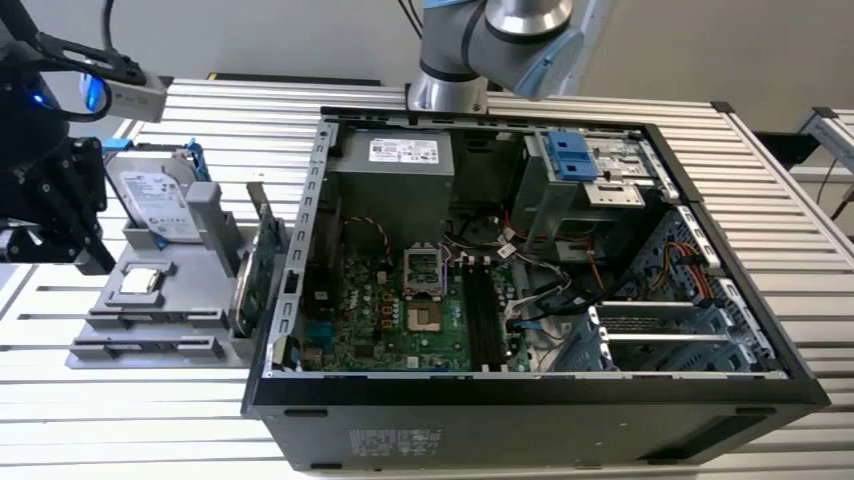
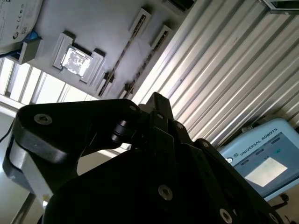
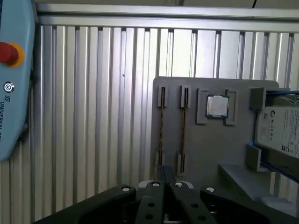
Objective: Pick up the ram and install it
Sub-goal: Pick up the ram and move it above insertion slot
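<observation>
In the first wrist view the gripper has its black fingers together, with nothing clamped between them. The ram stands on edge in a slot of the grey holder tray, a thin dark strip between two end blocks. A second strip like it fills the slot just beside. The fingertips show between the ends of these two slots; I cannot tell how high above them they are. In the exterior view the tray lies at 9 o'clock of the open computer case on the slatted table. The hard drive is at the tray's 12 o'clock end, the processor mid-tray and the green expansion card along its 3 o'clock edge. The arm's base stands at the case's 12 o'clock
</observation>
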Robot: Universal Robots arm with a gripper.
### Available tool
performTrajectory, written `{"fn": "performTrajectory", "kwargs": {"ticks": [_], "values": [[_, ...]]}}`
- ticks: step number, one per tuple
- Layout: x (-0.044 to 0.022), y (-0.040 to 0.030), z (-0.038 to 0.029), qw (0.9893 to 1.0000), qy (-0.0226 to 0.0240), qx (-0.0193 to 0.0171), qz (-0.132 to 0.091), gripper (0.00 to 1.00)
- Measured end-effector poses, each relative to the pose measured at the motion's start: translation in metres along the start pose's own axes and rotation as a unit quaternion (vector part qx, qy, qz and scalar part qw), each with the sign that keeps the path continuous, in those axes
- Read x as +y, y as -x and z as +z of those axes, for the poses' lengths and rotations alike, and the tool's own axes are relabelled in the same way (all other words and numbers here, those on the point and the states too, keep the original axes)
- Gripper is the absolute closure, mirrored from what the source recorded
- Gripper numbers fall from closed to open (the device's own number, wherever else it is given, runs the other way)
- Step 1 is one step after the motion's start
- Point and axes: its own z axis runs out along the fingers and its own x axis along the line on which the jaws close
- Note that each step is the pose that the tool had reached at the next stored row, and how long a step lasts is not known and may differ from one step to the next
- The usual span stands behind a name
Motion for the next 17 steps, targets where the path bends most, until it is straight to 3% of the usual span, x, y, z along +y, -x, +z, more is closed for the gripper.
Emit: {"fn": "performTrajectory", "kwargs": {"ticks": [17], "values": [[0.0001, 0.0008, 0.0208, 0.9999, 0.0006, -0.0001, 0.015, 1.00]]}}
